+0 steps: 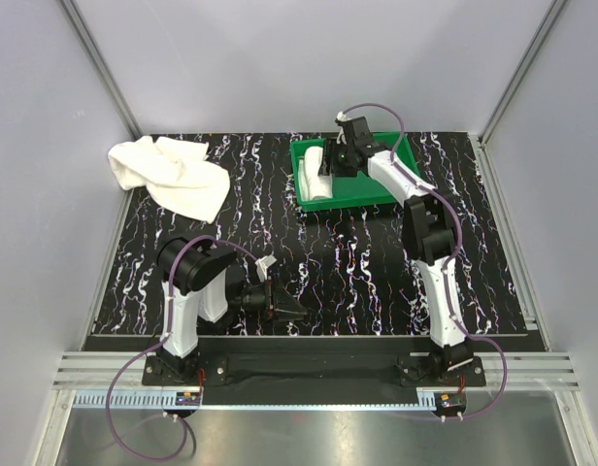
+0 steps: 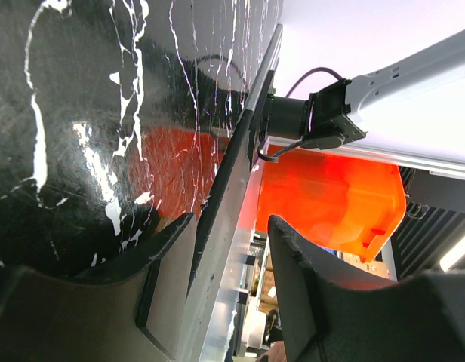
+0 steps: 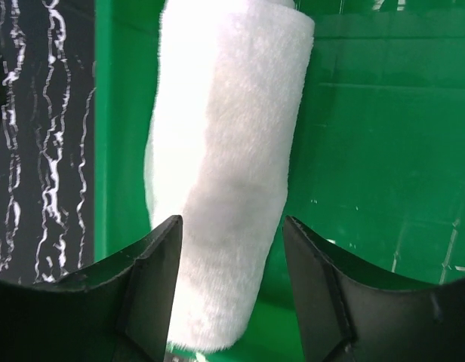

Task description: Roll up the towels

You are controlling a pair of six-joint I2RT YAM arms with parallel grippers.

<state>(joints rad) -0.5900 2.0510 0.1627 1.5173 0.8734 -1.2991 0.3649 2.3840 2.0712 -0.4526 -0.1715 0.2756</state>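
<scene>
Top external: shows rolled towel [image 1: 316, 177] lying in left half of green tray [image 1: 377, 197], partly hidden under right gripper [image 1: 340, 160]; finds second towel [image 1: 173, 173] crumpled well left of tray. Right wrist: catches jaws spread astride rolled towel, gripping nothing; shows its near end between fingers [image 3: 153, 286]. Left wrist: shows left gripper [image 2: 232, 219] half open, empty, near-left of tray.

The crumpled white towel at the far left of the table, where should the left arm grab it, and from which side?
Probably the near-right flap of the crumpled towel, taken from above. It lies flat with a free edge and reaches toward the left gripper; the rest is bunched in folds.
</scene>
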